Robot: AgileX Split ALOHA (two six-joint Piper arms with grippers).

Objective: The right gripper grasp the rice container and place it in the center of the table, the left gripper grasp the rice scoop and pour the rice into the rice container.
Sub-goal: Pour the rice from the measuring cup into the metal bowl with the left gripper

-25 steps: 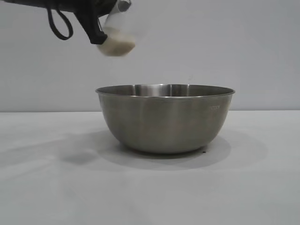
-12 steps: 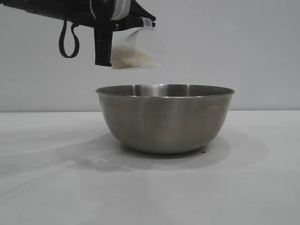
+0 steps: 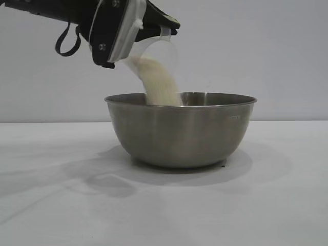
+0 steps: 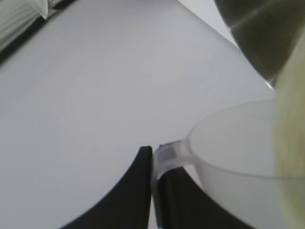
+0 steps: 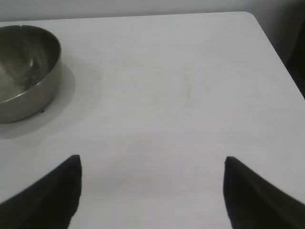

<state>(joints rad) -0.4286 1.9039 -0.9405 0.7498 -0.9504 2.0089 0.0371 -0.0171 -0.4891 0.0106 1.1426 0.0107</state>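
Exterior: black left gripper above the big steel rice container mid white table, clamped on the tipped frosted plastic rice scoop; white rice streaming in.

L wrist: fingers pinch scoop handle.

R wrist: right gripper parked well apart, jaws wide, empty.

Placing done; pour underway, scoop not yet empty.

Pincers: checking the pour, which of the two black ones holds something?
The left black pincer, clamped on the frosted plastic scoop's handle; the right gapes empty.
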